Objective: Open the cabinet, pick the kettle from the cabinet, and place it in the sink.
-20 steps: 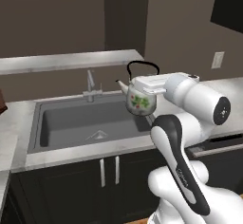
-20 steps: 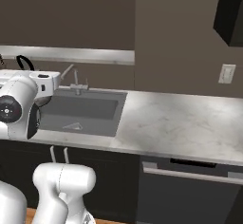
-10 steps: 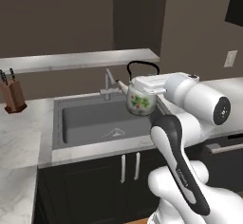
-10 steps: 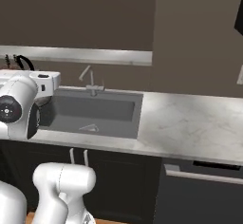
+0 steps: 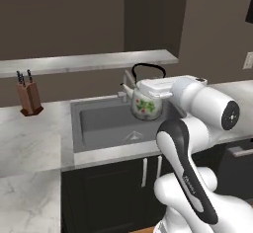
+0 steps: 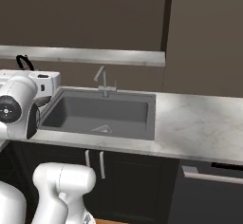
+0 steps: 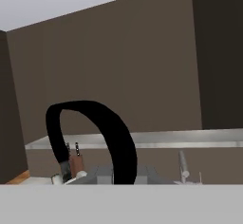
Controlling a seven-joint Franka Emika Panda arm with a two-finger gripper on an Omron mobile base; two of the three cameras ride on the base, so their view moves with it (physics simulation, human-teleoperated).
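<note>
The pincer (image 5: 157,90) is closed and grips the kettle (image 5: 147,103) at the base of its thin black arched handle (image 7: 102,135); the finger tips themselves are hidden behind the hand body, so the exact contact cannot be resolved. In the left base view the kettle hangs directly at the front of the pincer, body upright, spout pointing away to the left, with the handle arching above the hand. The kettle is suspended in the air in front of the sink (image 5: 106,123), clear of the basin floor and not touching it. The basin lies below and ahead of the pincer, recessed in the marble counter (image 5: 29,138). The faucet (image 6: 103,80) stands at the rear rim of the basin, beyond the kettle. A knife block (image 5: 28,97) sits on the counter well apart from the pincer, far to its left. In the hand view the handle loop crosses close in front of the camera, with the knife block seen through it.
</note>
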